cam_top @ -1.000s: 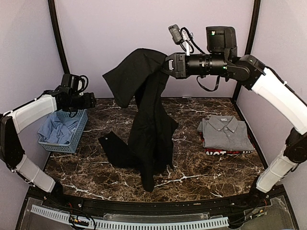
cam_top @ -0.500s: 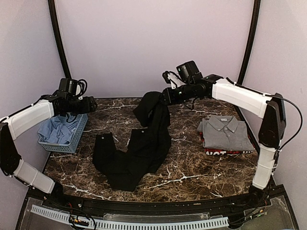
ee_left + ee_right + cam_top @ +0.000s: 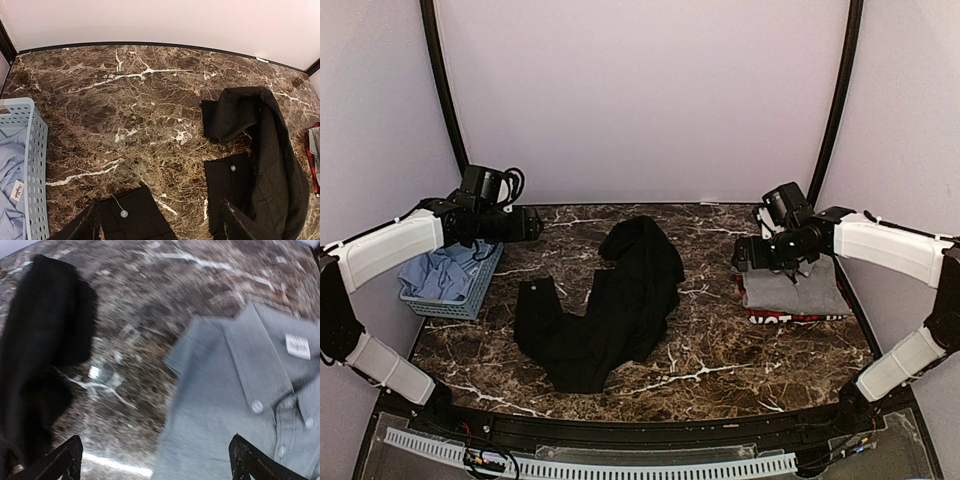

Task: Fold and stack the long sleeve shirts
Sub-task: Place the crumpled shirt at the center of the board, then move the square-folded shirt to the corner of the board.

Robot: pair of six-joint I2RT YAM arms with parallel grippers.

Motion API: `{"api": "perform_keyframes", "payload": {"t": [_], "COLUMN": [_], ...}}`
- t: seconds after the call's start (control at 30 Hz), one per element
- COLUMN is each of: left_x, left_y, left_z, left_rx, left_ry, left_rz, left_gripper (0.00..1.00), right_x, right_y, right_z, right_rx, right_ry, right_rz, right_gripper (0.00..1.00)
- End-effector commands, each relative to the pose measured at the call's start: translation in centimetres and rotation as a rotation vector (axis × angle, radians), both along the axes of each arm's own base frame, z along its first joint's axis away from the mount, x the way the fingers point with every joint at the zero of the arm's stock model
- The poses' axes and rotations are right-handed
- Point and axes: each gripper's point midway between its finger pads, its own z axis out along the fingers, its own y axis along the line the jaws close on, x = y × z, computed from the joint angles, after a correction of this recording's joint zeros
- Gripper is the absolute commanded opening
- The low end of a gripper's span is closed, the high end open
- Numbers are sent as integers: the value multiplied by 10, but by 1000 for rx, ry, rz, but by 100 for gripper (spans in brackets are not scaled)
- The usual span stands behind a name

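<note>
The black long sleeve shirt (image 3: 605, 310) lies crumpled in a heap on the middle of the table, one cuff with a pale button (image 3: 125, 215) spread out to the left. A folded grey shirt (image 3: 805, 290) rests on a red-edged shirt (image 3: 790, 317) at the right. My right gripper (image 3: 740, 255) hovers open over the left edge of the grey shirt (image 3: 235, 405), holding nothing. My left gripper (image 3: 532, 225) hangs open above the table's far left, clear of the black shirt (image 3: 272, 150).
A light-blue lattice basket (image 3: 480, 285) holding a pale blue garment (image 3: 435, 272) stands at the left edge, below my left arm; its wall (image 3: 37, 170) shows in the left wrist view. Purple walls close in the back and sides.
My right gripper opened and let go of the black shirt, which dropped into a heap on the table. The right arm swung right and down over the grey shirt. The left arm shifted slightly right.
</note>
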Motion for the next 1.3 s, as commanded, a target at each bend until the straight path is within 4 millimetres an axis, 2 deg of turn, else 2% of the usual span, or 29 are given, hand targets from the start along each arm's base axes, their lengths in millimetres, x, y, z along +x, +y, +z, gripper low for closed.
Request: {"api": "perform_keyframes", "payload": {"t": [0.0,0.33,0.5,0.6,0.8,0.97,1.17,1.27], "left_x": [4,-1,-1,-1,-3,-3,-4,-8], "left_y": [-17,-43,-47,-47,-48,-47,-48,-53], "left_z": [-2,-13,-11,-11,-16,-18,-26,-33], "left_rx": [14,1,-3,-4,-2,5,12,-3], "left_ry": [-2,21,18,16,27,33,59,85], "left_rz": [-44,-110,-125,-128,-131,-129,-137,-164], "left_gripper": [79,79,79,79,79,80,80,81], "right_x": [-23,-36,-36,-32,-13,12,40,53], "right_y": [-43,-93,-128,-140,-162,-177,-185,-186], "right_z": [-50,-97,-105,-111,-120,-120,-110,-92], "right_rx": [-30,-38,-101,-143,-168,-167,-166,-162], "right_ry": [118,239,252,269,275,251,206,154], "right_rz": [-148,-305,-388,-405,-452,-479,-503,-509], "right_gripper": [98,99,99,99,99,99,99,99]}}
